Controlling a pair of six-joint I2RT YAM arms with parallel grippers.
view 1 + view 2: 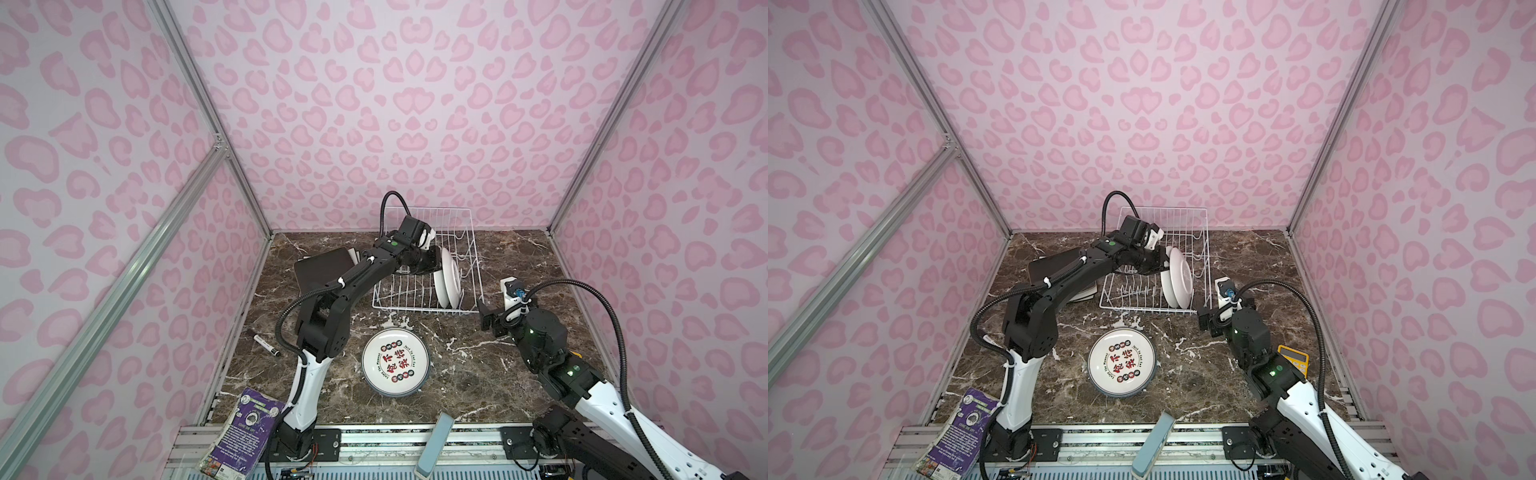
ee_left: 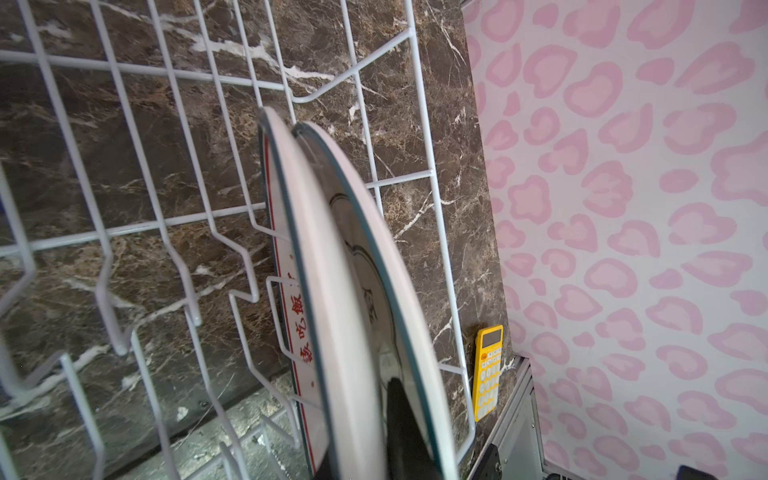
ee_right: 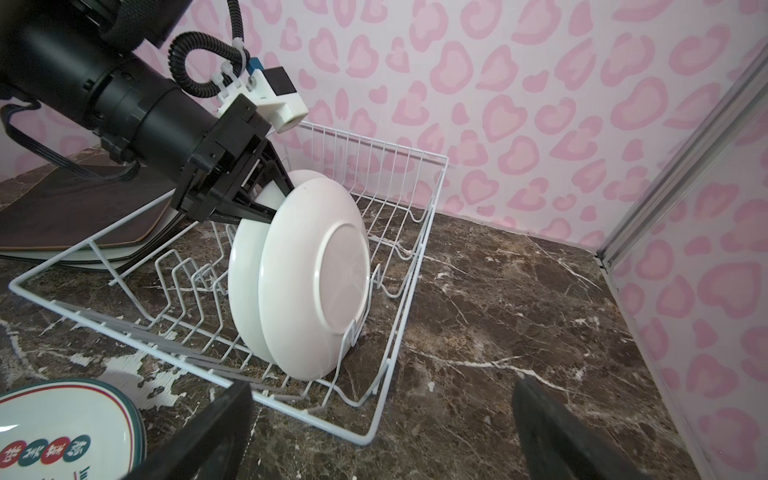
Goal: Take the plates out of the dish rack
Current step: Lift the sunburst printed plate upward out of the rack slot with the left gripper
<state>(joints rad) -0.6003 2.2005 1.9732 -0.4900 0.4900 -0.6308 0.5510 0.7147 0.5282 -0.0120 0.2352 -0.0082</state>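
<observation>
Nearest the front rail lies a purple booklet [image 1: 245, 432]; just past it, printed plates [image 1: 395, 361] sit stacked on the bench [image 1: 478, 386]. Square plates [image 1: 324, 266] are piled left of the dish rack [image 1: 415, 306]. Two upright plates [image 3: 245, 282] stand inside, and the left hand [image 3: 278, 199] is clenched on the inner plate [image 3: 316, 274] at its rim! Right hand [image 1: 488, 318] hovers beside the rack, spread wide. Mostly unloaded, I'd say, with two to go.

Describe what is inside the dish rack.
Two white plates stand on edge between the prongs of the dish rack. The right-hand plate covers most of the left-hand plate, its rim pinched by the left gripper, in the right wrist view. Their printed faces barely show.
</observation>
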